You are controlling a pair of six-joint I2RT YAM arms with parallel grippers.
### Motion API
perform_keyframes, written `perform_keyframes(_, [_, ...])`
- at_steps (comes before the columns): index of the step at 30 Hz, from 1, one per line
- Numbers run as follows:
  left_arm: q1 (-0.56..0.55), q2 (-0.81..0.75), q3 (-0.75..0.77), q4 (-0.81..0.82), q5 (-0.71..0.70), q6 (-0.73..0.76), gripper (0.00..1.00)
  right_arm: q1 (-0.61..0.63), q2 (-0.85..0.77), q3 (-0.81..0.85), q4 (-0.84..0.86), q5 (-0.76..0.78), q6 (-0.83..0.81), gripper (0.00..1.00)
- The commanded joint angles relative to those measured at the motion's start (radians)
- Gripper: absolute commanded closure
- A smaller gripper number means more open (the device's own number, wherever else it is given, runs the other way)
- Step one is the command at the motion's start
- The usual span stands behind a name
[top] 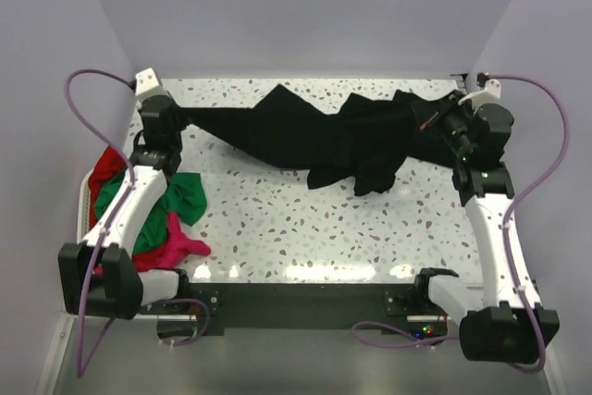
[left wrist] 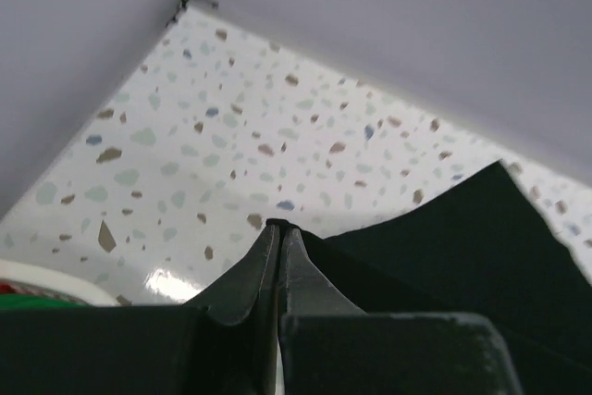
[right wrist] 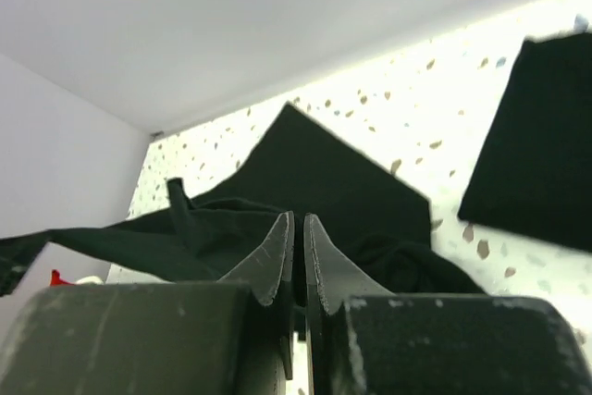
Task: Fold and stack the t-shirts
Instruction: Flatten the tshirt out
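Note:
A black t-shirt [top: 314,141] hangs stretched across the far half of the table between both grippers, its middle bunched and sagging onto the tabletop. My left gripper [top: 178,117] holds its left end; in the left wrist view the jaws [left wrist: 278,226] are shut on a black cloth edge [left wrist: 444,247]. My right gripper [top: 433,123] is at the shirt's right end. The right wrist view shows its fingers [right wrist: 298,217] closed, with dark cloth between them and the black t-shirt [right wrist: 314,168] spreading out beyond.
Green [top: 180,196], red [top: 106,166] and magenta [top: 180,245] t-shirts lie heaped at the left, spilling from a white basket [top: 86,199] under my left arm. Walls close in the table at the back and on both sides.

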Motion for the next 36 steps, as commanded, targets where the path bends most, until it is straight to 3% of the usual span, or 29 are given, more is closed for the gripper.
perform_keyframes(1, [0.008, -0.161, 0.096, 0.038, -0.005, -0.021, 1.00, -0.005, -0.103, 0.117, -0.101, 0.084, -0.089, 1.00])
perform_keyframes(10, [0.008, -0.447, 0.273, -0.074, 0.059, -0.001, 1.00, -0.005, -0.374, 0.359, -0.267, 0.139, -0.231, 1.00])
perform_keyframes(16, [0.008, -0.496, 0.379, -0.086, 0.111, 0.021, 1.00, -0.005, -0.369, 0.528, -0.316, 0.138, -0.259, 1.00])
perform_keyframes(20, [0.008, -0.398, 0.436, -0.047, 0.176, 0.027, 1.00, -0.005, -0.243, 0.565, -0.288, 0.143, -0.251, 1.00])
perform_keyframes(30, [0.008, 0.038, 0.546, 0.053, 0.272, 0.062, 1.00, -0.005, 0.175, 0.602, -0.121, 0.186, -0.242, 1.00])
perform_keyframes(36, [0.008, 0.094, 0.536, 0.104, 0.306, 0.058, 1.00, -0.005, 0.296, 0.726, -0.136, 0.177, -0.256, 1.00])
